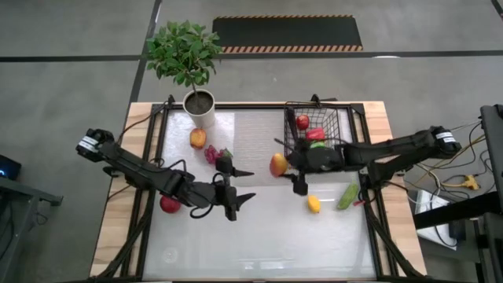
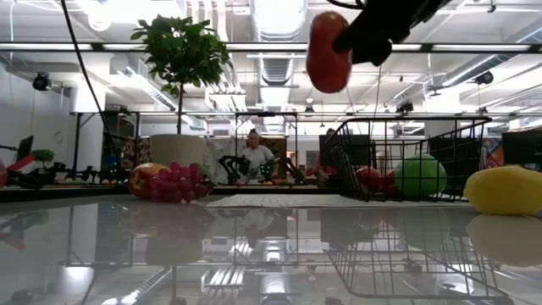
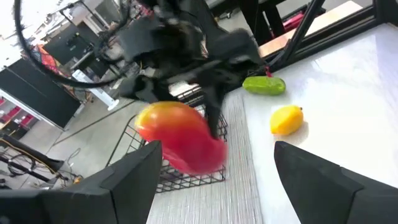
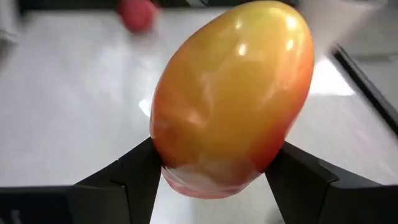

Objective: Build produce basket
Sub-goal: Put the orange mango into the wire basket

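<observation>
Hanging just left of the basket point(image 1: 317, 126) at centre frame, a red-yellow mango point(image 1: 278, 164) is clamped between the right gripper point(image 1: 288, 163) fingers, clear of the table. It should be carried over the rim and lowered gently. Lower left, the left gripper point(image 1: 245, 185) stands released, empty.

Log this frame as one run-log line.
right gripper: shut on mango, lifted beside basket | left gripper: open, empty, mid-table | basket: red and green produce inside
</observation>
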Controlling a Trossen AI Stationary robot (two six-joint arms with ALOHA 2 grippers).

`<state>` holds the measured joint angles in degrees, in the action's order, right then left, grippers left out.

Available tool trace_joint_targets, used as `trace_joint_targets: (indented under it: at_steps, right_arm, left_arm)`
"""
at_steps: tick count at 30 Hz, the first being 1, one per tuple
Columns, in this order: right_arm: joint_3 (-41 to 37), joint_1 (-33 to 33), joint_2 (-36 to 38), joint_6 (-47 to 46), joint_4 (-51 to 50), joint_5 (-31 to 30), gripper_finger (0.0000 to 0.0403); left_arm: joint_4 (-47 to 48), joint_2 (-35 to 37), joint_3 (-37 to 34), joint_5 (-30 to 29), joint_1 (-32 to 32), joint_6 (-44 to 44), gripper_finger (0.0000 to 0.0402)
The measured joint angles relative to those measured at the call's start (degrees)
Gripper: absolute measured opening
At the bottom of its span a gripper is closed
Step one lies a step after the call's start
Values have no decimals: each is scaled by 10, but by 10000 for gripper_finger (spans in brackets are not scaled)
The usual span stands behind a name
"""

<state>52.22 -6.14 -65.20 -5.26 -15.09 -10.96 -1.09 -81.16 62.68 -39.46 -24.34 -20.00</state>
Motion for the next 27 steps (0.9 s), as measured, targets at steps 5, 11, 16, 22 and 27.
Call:
trace_joint_targets:
  at_steps: [5, 11, 16, 22, 27]
  right_arm:
    - [114, 45, -27, -39, -201, -26, 239]
    - [232, 132, -66, -130, -390, -15, 239]
    - [277, 226, -104, -190, -511, 50, 239]
    - [266, 302, -160, -220, -545, 148, 239]
    - [264, 328, -222, -228, -551, 184, 240]
  left_arm:
    - [-34, 29, -42, 1, 2, -9, 290]
    - [-35, 62, -79, -18, 3, -20, 290]
    - [-51, 91, -122, -52, 3, -19, 290]
    - [-64, 119, -143, -64, 3, -40, 290]
    - [-60, 134, -149, -65, 3, -42, 290]
